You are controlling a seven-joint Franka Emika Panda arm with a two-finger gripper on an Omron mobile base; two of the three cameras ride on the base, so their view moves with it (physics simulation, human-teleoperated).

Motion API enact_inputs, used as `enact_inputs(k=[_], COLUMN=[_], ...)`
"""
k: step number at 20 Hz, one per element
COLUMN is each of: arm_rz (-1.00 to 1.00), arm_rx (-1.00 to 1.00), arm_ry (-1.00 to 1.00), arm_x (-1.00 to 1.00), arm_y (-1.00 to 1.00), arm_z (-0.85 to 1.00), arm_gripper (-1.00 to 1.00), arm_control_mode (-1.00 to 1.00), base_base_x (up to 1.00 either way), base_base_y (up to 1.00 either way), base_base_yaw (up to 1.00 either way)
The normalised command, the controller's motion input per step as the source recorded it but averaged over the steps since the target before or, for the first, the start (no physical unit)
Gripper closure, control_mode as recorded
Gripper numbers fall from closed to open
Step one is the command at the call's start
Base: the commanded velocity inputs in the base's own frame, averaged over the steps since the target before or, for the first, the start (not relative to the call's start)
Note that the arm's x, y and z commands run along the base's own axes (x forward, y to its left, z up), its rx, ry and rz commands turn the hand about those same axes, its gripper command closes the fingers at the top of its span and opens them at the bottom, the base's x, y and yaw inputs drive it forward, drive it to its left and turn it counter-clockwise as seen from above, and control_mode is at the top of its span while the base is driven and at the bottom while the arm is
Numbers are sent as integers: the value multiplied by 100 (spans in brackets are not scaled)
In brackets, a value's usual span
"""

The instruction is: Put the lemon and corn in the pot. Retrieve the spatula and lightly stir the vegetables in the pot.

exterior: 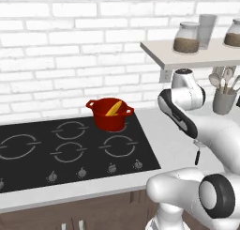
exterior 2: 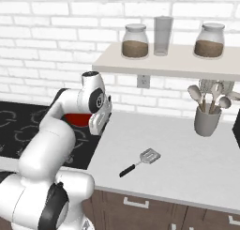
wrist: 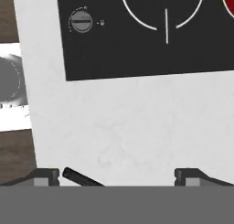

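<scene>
The red pot (exterior: 110, 116) stands on the cooktop's back right burner, and the yellow corn (exterior: 113, 108) leans inside it. A sliver of the pot (exterior 2: 77, 119) shows behind my arm in the right base view. The lemon is hidden. On the white counter to the right of the stove lies the spatula (exterior 2: 140, 162), silver slotted head away from me and black handle toward the front edge. My gripper (wrist: 117, 176) hangs open above the counter beside the cooktop edge, with nothing between its fingers. The tip of the spatula's handle (wrist: 81, 177) shows near the left fingertip (wrist: 45, 175).
The black cooktop (exterior: 70, 149) has knobs along its front. A grey utensil holder (exterior 2: 206, 121) with pale spoons stands at the back right. Above it, a wall shelf (exterior 2: 164, 65) carries jars and a glass.
</scene>
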Motion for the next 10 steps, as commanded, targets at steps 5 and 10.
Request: enact_inputs(k=[5, 10], arm_rz=[48, 36], arm_rx=[1, 0], arm_ry=[0, 0], arm_x=[-4, -16], arm_y=[-18, -18], arm_z=[-5, -7], arm_gripper=[-100, -100], arm_control_mode=[-100, -100], base_base_x=[0, 0], base_base_y=[0, 0], base_base_yaw=[0, 0])
